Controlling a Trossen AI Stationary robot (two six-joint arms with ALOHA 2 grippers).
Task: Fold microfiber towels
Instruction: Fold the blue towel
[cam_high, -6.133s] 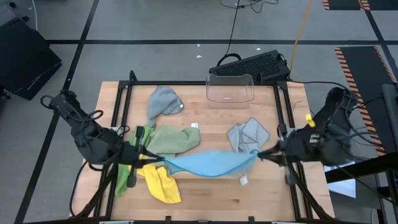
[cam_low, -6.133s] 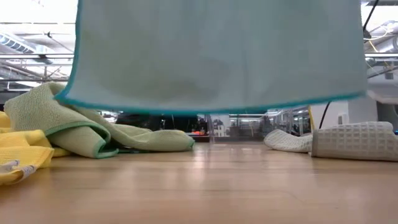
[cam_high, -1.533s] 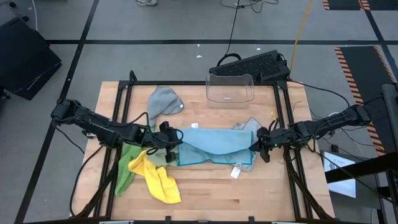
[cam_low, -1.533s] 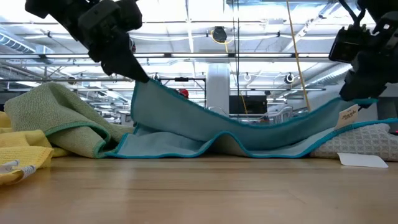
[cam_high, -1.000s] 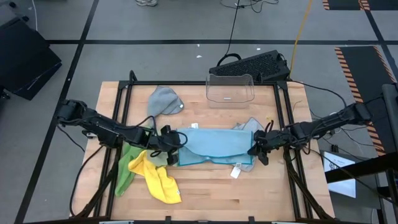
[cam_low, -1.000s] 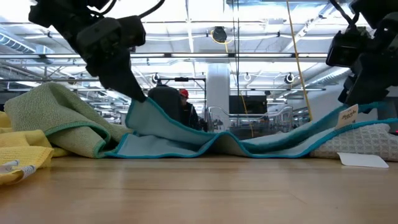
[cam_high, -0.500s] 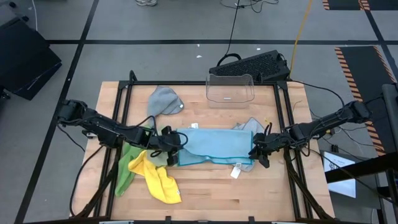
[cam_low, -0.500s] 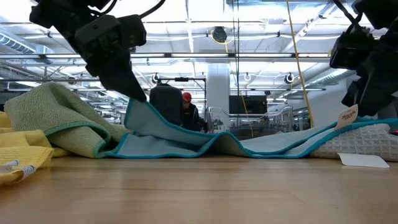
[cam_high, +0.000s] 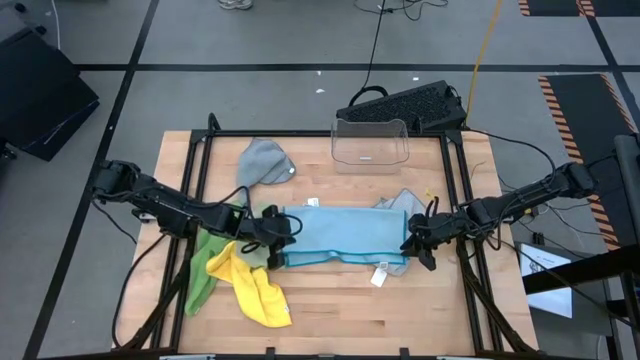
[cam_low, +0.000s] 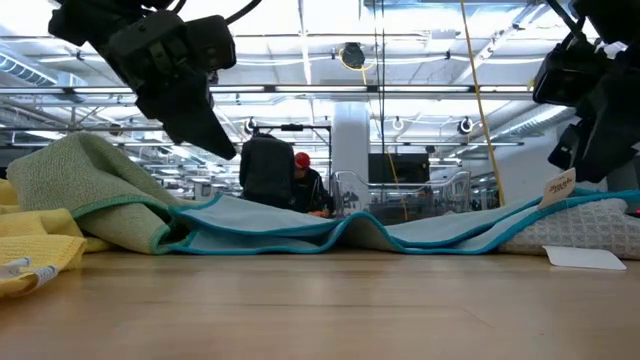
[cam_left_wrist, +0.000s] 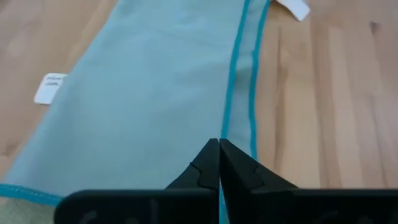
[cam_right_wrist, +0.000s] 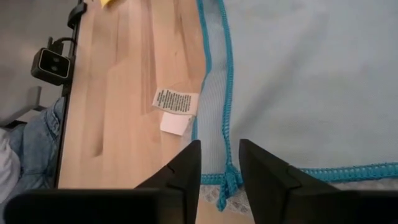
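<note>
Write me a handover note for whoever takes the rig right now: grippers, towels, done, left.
Left gripper: shut, empty, above the blue towel's left end.
Right gripper: open, empty, at its right end.
Blue towel: lies folded once mid-table, right end over a grey towel.
Other grey towel crumpled at the back; sage, bright green and yellow heaped left.
Done: one fold of the blue towel.
Left: any further blue folds, all five others.
</note>
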